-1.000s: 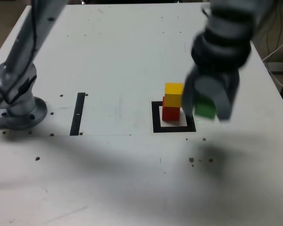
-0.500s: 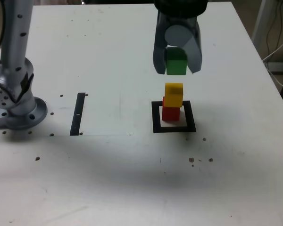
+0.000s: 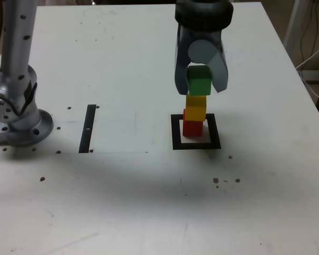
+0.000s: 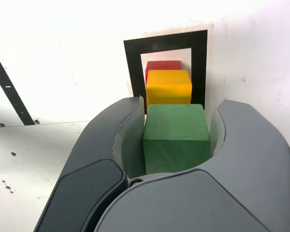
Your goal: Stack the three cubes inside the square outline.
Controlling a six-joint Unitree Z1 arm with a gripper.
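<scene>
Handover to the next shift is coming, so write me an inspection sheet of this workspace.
Surface: white tabletop, marked with dark specks and small holes
Square outline: thick black square frame with a white centre, flat on the tabletop
Cubes: solid red cube inside the outline; solid yellow cube stacked on it
Third cube: solid green cube over the yellow one; whether they touch cannot be told
Clutter: nothing seen
Other marking: straight black strip, exterior view's left
Pincer: grey two-jawed pincer, closed on the green cube
Cables: thin white cable beyond the table's edge, exterior view's right
Surroundings: grey round arm base at the exterior view's left
</scene>
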